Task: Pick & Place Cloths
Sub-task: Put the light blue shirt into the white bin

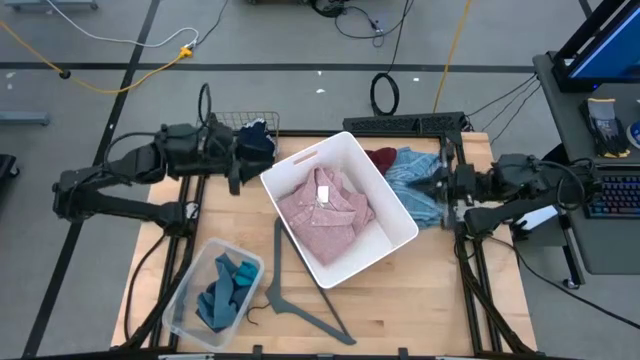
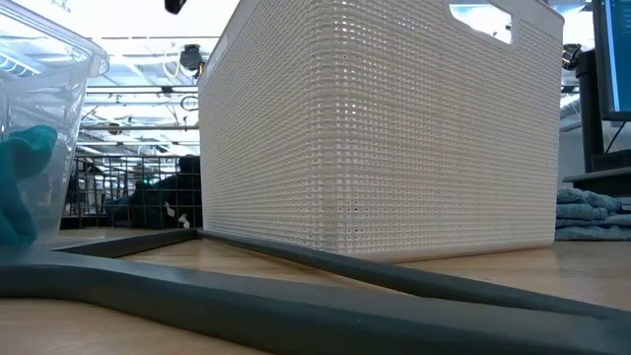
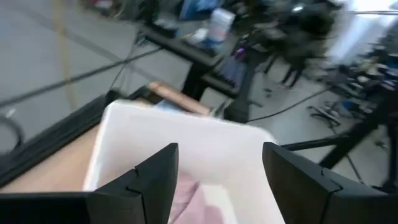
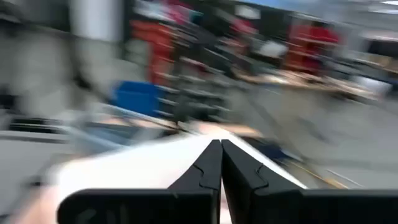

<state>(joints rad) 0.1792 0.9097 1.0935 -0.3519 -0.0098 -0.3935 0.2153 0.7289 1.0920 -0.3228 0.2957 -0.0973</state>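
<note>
A pink shirt (image 1: 325, 212) with a white tag lies in the white basket (image 1: 398, 205) at mid table. A navy cloth (image 1: 257, 141) sits in a wire basket at the far edge. A maroon cloth (image 1: 381, 157) and the light-blue shirt (image 1: 412, 182) lie on the table right of the white basket. A teal cloth (image 1: 226, 290) fills a clear bin. My left gripper (image 1: 243, 165) is open beside the navy cloth, facing the white basket (image 3: 186, 134), its fingers empty in the left wrist view (image 3: 219, 152). My right gripper (image 1: 447, 186) is shut over the light-blue shirt's right edge, with nothing between its fingers (image 4: 221, 146). No black garment shows.
A grey plastic hanger (image 1: 292, 292) lies on the near part of the table, between the clear bin (image 1: 183, 300) and the white basket; in the low view the hanger (image 2: 296, 286) runs across the foreground. The white basket (image 2: 394, 128) stands tall between the two arms.
</note>
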